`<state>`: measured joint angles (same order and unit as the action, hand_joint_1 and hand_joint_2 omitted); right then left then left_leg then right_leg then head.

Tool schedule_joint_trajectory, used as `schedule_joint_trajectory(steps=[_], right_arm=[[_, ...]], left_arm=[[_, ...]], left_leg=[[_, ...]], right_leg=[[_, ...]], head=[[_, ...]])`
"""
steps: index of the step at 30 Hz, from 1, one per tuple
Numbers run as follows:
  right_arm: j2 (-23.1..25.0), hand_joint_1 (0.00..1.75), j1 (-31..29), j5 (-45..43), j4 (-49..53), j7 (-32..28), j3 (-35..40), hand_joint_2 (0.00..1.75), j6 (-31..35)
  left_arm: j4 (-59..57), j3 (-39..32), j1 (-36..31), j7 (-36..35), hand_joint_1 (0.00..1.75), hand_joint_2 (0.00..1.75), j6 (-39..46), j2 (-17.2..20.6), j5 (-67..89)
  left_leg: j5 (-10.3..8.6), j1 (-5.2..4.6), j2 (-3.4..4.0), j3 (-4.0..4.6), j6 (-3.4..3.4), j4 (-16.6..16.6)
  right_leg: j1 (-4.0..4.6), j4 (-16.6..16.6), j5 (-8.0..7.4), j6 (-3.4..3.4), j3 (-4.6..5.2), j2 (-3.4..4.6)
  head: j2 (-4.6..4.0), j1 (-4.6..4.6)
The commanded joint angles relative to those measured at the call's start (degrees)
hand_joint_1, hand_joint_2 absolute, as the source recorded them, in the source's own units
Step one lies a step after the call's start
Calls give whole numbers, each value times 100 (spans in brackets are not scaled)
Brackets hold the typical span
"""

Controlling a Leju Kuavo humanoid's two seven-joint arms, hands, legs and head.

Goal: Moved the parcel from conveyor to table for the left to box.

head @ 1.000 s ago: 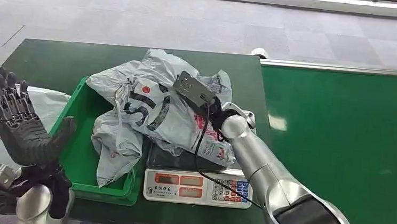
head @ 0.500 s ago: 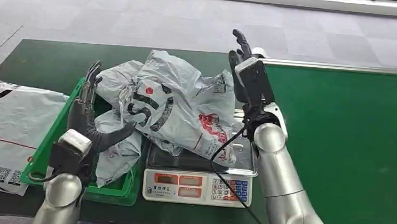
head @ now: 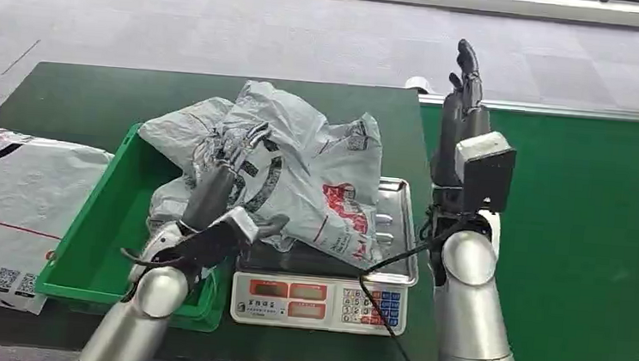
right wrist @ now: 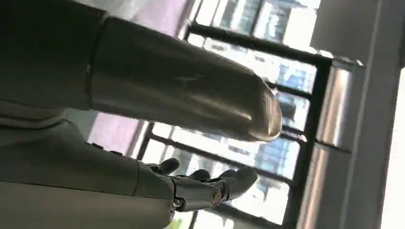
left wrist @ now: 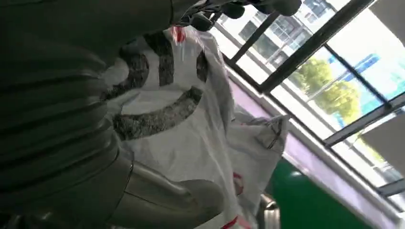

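A crumpled grey parcel (head: 307, 180) with black and red print lies across the scale's steel tray and the green bin (head: 87, 248). My left hand (head: 216, 190) rests against its near left side. Its fingers (head: 234, 144) are spread over the black print, and the thumb (head: 271, 224) sticks out below the bag's edge. In the left wrist view the parcel (left wrist: 181, 124) lies right in front of the palm, between the thumb (left wrist: 167, 200) and the fingers. My right hand (head: 463, 101) stands upright and open at the conveyor's left edge, apart from the parcel and holding nothing. In the right wrist view its fingers (right wrist: 210, 186) are stretched out.
A weighing scale (head: 320, 299) with a keypad stands at the table's front. A second grey bag (head: 176, 225) lies in the bin. A large white parcel (head: 4, 199) lies at the left. The bright green conveyor (head: 570, 235) runs on the right, beside the dark green table (head: 81, 101).
My left hand has swung right from the bin's outer edge onto the parcel. My right hand has moved up and right to the conveyor's edge.
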<state>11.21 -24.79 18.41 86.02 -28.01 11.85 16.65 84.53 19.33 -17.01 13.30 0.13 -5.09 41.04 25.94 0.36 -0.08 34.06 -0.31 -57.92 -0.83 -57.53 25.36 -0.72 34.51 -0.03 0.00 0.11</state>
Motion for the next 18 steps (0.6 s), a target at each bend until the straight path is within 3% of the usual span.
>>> schedule_joint_trajectory(steps=[1, 3, 7, 11, 14, 15, 18], right_arm=[[-200, 0, 1901, 449, 2246, -506, -691, 175, 1519], [-173, 0, 2061, 245, 1782, -701, -925, 175, 1477], [-112, 0, 2238, -406, 1298, -1149, -1253, 175, 1375], [-1, 0, 2177, -560, 1245, -1113, -1333, 175, 1102], [47, 0, 2179, -553, 1314, -1051, -1329, 175, 1073], [64, 0, 2180, -522, 1334, -1018, -1342, 175, 1062], [60, 0, 2165, -493, 1281, -968, -1362, 175, 1037]], left_arm=[[-4731, 1313, -2086, -980, 0, 175, 866, -1305, 1538], [-5241, 1418, -2262, -1081, 0, 175, 1024, -1480, 1815], [-5648, 1977, -2433, -1275, 0, 175, 779, -1491, 1919], [-6137, 2635, -2576, -1639, 0, 175, 532, -1491, 1932], [-6566, 2623, -2751, -1926, 7, 175, 541, -1491, 2094], [-6662, 2465, -2792, -1861, 175, 175, 582, -1465, 2152], [-6653, 2181, -2795, -1774, 175, 175, 540, -1416, 2167]], left_leg=[[-18, 5, -141, -2, 7, 16], [-9, 4, -122, -10, 9, 15], [-8, -2, -71, -22, 13, 29], [7, -7, -33, -8, 11, 10], [8, -9, -13, -13, 10, 13], [10, -9, -6, -8, 10, 7], [7, -8, 1, -15, 9, 14]], right_leg=[[6, 27, 22, -1, -57, -141], [5, 31, 18, -6, -66, -121], [0, 46, 3, -6, -62, -76], [-6, 24, 4, -9, -37, -36], [-8, 21, 0, -7, -33, -16], [-8, 16, 0, -8, -26, -9], [-5, 19, -4, -6, -31, -1]], head=[[0, 2], [0, 2], [0, 4], [0, 2], [0, 2], [0, 4], [0, 4]])
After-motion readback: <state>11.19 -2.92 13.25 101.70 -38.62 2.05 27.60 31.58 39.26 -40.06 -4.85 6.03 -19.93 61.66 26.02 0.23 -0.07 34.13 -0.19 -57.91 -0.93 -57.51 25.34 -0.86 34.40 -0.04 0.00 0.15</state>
